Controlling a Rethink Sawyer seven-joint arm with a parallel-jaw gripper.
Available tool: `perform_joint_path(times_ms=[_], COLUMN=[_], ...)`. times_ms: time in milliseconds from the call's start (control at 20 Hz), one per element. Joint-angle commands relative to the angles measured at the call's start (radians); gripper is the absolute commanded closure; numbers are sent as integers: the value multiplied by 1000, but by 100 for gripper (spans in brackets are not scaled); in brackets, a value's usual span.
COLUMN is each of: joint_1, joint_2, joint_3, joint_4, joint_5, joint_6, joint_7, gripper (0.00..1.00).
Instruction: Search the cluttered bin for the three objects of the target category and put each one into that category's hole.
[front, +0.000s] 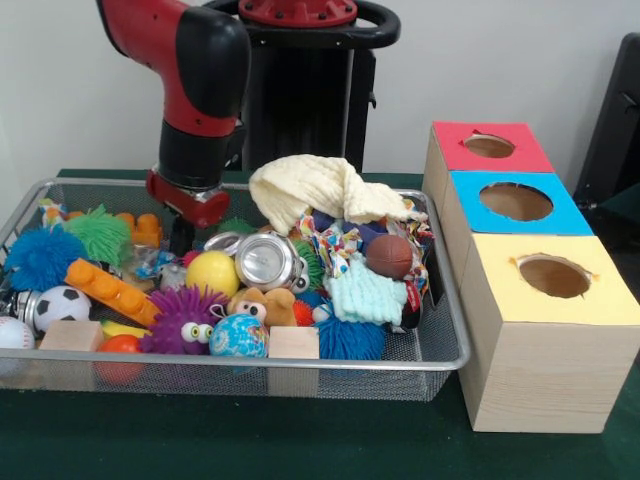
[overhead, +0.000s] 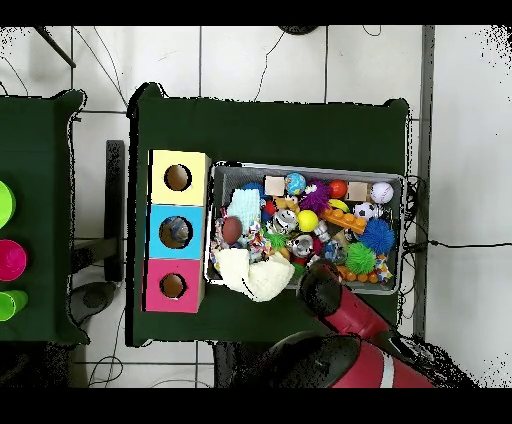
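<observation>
- Nearest the camera, the dark green tabletop (front: 250, 440) lies bare in front of the silver wire-mesh bin (front: 300, 362), so there is free room along the bin's front rim.
- Along that front rim sit two plain wooden blocks (front: 293, 342), a small blue globe-printed ball (front: 238, 336), a purple fuzzy toy with googly eyes (front: 185, 320) and a black-and-white miniature football (front: 62, 305). They are packed touching one another, which leaves little gap for reaching in.
- In the middle lie a smooth yellow ball (front: 212, 272), a dented silver metal can (front: 268, 260), a pale mint knitted cloth (front: 365, 292) and a small brown ball (front: 389, 255). The target category is not named, so which three pieces count cannot be told; the balls are scattered across the whole bin.
- A cream folded cloth (front: 320, 190) drapes over the back rim and probably hides things beneath.
- Right of the bin stands a wooden box with three round holes (front: 545, 335), topped yellow, blue and red, close beside the bin wall, a short carry over the rim.
- Left of the bin's centre the end effector (front: 182, 235) dips behind the clutter near the back rim; whether it is wide or narrow cannot be told, and nothing is seen in it.
</observation>
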Motion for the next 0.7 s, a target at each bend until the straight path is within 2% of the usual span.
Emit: perform_joint_path(times_ms=[50,450,700], joint_1=[3,41,17], joint_2=[216,218,228], joint_3=[23,15,45], joint_4=[-148,-108,-109], joint_5=[8,26,11], joint_6=[-328,-504,-530], joint_7=[274,311,308], gripper=[100,100,100])
